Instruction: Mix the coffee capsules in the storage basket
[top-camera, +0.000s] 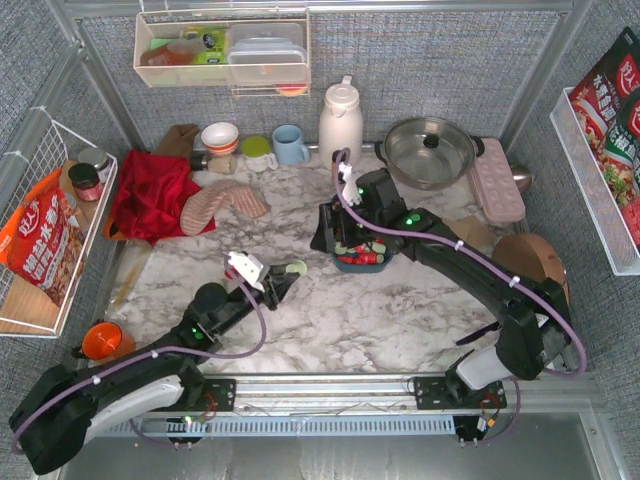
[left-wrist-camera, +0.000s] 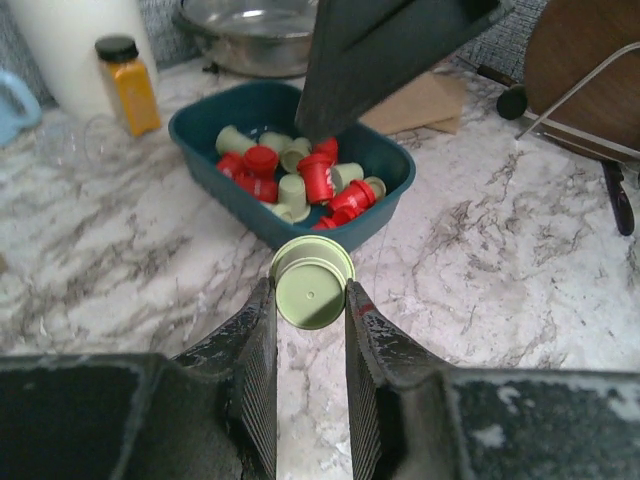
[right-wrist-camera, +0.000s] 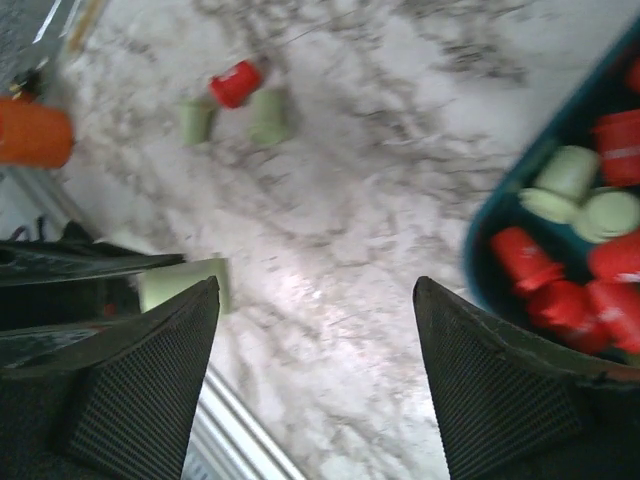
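At the bottom centre of the left wrist view, the left gripper (left-wrist-camera: 308, 293) is pinching a pale mint green tapered plastic capsule (left-wrist-camera: 311, 285) between its ribbed black fingers (left-wrist-camera: 255, 350), over the veined white marble tabletop (left-wrist-camera: 100, 260). Beyond it, mid-frame, the glossy dark teal rounded-corner plastic tub (left-wrist-camera: 262, 228) is holding a heap of red and mint capsules (left-wrist-camera: 300, 180). The right gripper (right-wrist-camera: 315, 290) is hanging spread wide at the tub's edge. Far left in the top view, an orange crinkled bag (top-camera: 40, 240) is showing Chinese print, too small to read.

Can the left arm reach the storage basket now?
Probably, at the near rim: the storage basket lies straight ahead of the held green capsule, though the right gripper hangs over it.
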